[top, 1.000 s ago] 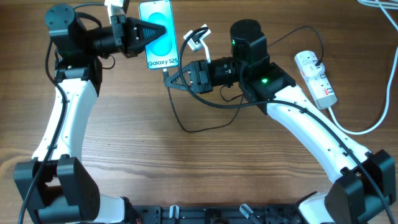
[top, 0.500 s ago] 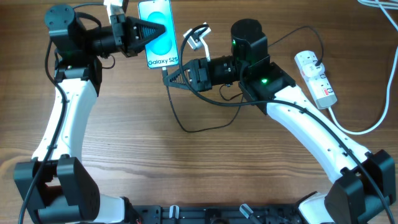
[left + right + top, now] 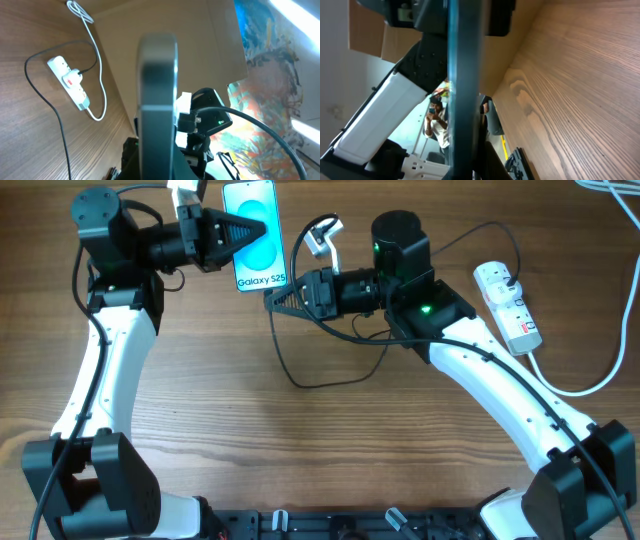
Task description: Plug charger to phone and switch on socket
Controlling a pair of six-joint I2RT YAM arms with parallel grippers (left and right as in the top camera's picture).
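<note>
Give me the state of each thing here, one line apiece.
phone, screen lit, held by left gripper
left gripper, shut on phone
right gripper, shut on charger at phone's lower edge
charger, plugged into socket; connection to phone unclear
socket, charger plugged in, switch position unreadable

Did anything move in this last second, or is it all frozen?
The right gripper, shut on the charger near its tip, moved up the overhead picture to the bottom edge of the phone, pulling the cable along slightly. The left gripper kept its hold on the phone, and the socket stayed where it lay.
</note>
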